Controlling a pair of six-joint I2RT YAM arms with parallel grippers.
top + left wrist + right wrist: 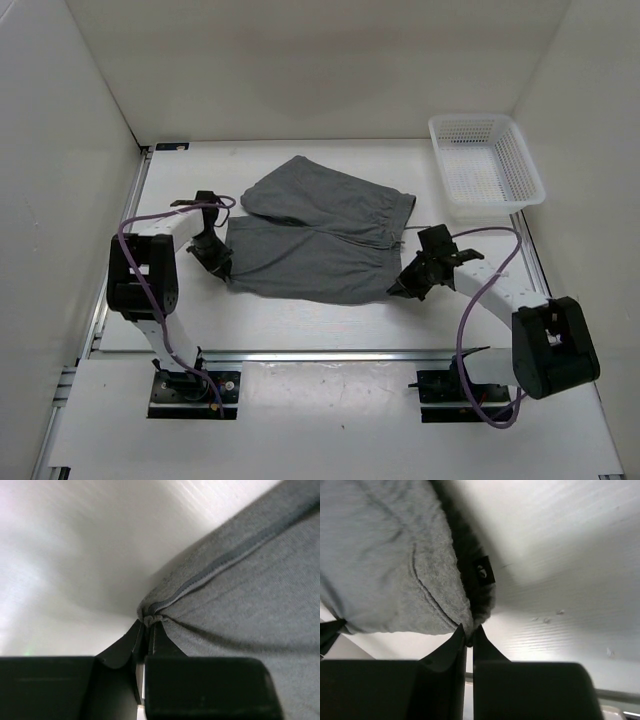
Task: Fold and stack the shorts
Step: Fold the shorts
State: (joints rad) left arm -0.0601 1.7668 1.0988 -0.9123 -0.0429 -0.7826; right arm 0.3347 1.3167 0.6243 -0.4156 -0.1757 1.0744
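Two edges of the plain grey soft-fabric shorts are pinched thinly by left gripper and right gripper; slippage is risked under tension.

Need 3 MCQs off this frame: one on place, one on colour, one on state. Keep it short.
1. Where does the basket stand in the top view?
A) far right corner of the table
B) near left corner
C) between the arm bases

2. What colour are the shorts?
A) white
B) grey
C) red

3. What is the left end effector doing?
A) hanging open above the fabric
B) shut on the shorts' hem
C) gripping the basket

Key:
1 A: the basket sits far right, beyond the right end effector.
2 B: the fabric is plain grey in every view.
3 B: the left wrist view shows its fingers pinching the bunched hem.
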